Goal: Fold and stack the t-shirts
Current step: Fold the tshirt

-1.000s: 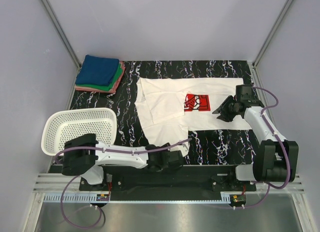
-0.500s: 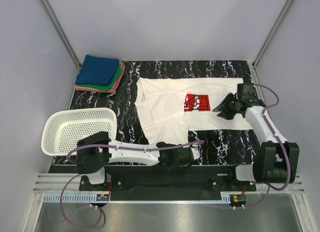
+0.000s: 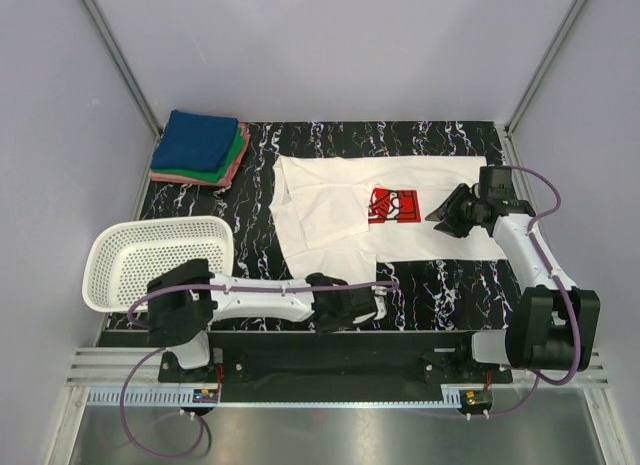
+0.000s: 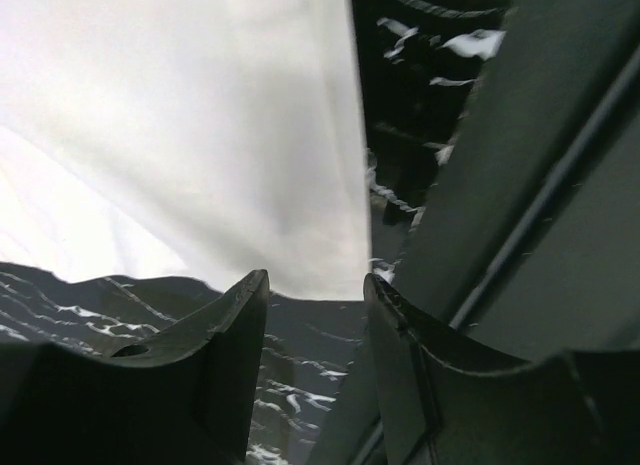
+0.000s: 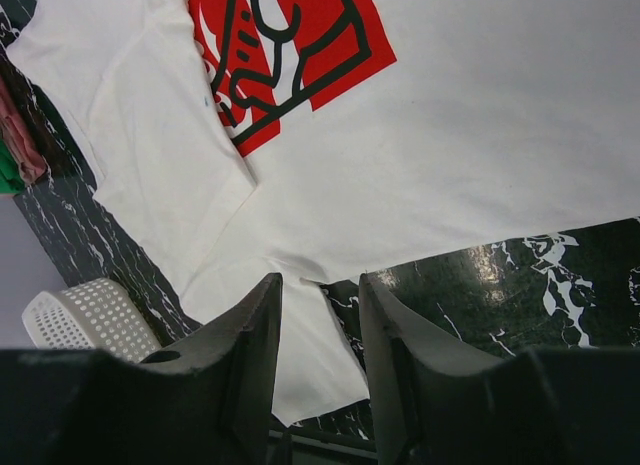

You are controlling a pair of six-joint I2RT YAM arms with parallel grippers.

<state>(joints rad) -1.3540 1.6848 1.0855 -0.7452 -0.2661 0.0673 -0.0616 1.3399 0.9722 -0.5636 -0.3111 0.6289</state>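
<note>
Left claw (image 3: 374, 305) sits low at the near bench edge, its dark, smooth, curved fingers (image 4: 235, 315) parted with nothing between them. The straight hem of the white t-shirt (image 4: 200, 135) lies just ahead of its tips, apart from them in the left wrist view. The bench (image 3: 430, 145) is glossy black with white marble veins. Well left of that claw is the basket (image 3: 160, 255), white plastic mesh with a rounded rim and full of small holes. The white t-shirt (image 3: 330, 215) is soft matte cloth, spread mostly flat, with one side folded in over the body and light creases. Right claw (image 3: 437, 220) hovers over the shirt's right part, its fingers (image 5: 250, 335) spread and gripping nothing. The red print (image 5: 290, 55), a rectangle with white and black script, lies ahead and left of it. Far beyond the left claw, at the back left corner, is the folded stack (image 3: 200, 147), squarish, with blue on top and green and pink edges showing below. Versus half a second ago, the left claw has edged slightly left, the right claw has barely moved, and the shirt is unchanged.
</note>
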